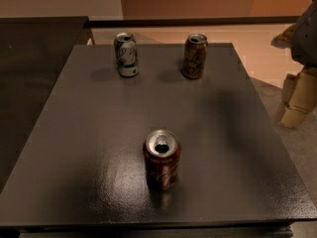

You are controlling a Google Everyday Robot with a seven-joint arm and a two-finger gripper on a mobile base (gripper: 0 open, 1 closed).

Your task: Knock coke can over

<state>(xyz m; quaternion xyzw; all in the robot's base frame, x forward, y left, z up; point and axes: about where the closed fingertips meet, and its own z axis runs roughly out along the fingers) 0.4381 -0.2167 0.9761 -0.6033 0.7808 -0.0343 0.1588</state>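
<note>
Front centre of table (59,148): coke can (162,163), upright, top open. Probably light, thin-walled and slick. No grasp needed, a push high on its side should tip it. Off the table's right side, well apart: gripper (297,100), open. Far end: green can (127,54), brown can (194,56), both upright.

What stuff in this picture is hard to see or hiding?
Camera view, pincer, right of the table: partly cut off by the picture's right border.
Camera view, coke can: back side faces away; lettering too faint to read.
Camera view, green-and-white can and brown can: labels too far to read.
</note>
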